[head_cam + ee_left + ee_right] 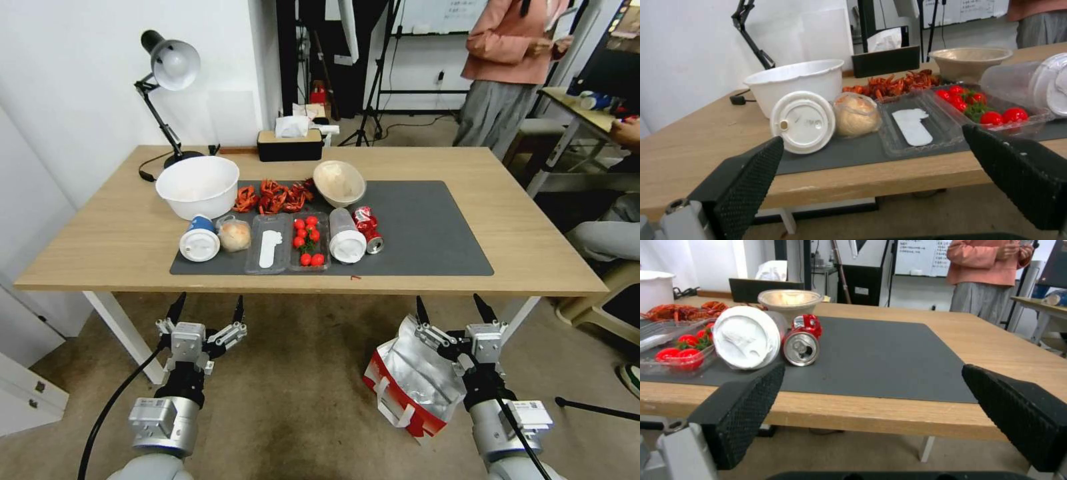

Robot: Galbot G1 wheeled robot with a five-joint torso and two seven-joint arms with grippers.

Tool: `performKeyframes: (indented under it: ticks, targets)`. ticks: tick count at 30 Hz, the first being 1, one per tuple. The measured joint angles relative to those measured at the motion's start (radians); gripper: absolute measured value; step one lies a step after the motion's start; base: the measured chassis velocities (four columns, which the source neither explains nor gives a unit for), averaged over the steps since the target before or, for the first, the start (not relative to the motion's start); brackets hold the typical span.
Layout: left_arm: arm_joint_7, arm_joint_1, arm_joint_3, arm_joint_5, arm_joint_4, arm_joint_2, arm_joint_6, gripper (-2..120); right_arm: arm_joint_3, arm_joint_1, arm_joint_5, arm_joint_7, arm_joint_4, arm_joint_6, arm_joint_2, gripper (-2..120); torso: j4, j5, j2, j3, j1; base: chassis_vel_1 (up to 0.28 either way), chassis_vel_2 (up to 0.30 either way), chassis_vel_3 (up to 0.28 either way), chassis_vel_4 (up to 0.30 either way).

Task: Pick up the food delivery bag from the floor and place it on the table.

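Lying tilted on the mottled beige floor [300,387], the food delivery bag [408,383] sits just before the table's near edge, to the robot's right — crinkly silver foil bulging from its mouth, a red band along its lower side, a white strap handle hanging down. No logo or lettering on it can be read.

The right gripper [452,309] hangs above the bag's far side, its ribbed black fingers spread wide and holding nothing. The left gripper [207,309] hovers over bare floor well apart from the bag, equally spread and empty.

The table [100,247] is light wood on white legs, bearing a smooth dark grey mat [433,233]. The mat's left half is crowded: a white tub [197,185], a lidded paper cup [199,239] on its side, a clear tray of cherry tomatoes [308,241], a heap of red crayfish [275,195], a beige bowl [339,182] and a crushed red can [367,229] whose print is unreadable. The mat's right half lies open, up to the table's edge.
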Motion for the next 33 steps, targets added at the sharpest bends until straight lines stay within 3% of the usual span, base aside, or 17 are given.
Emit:
performKeyframes:
  ticks: [33]
  targets:
    - [0.0, 0.0, 0.0, 0.0, 0.0, 0.0, 0.0, 100, 0.0, 0.0, 0.0, 0.0, 0.0, 0.0, 0.0, 100, 0.0, 0.0, 0.0, 0.0, 0.0, 0.0, 0.0, 0.0, 0.0]
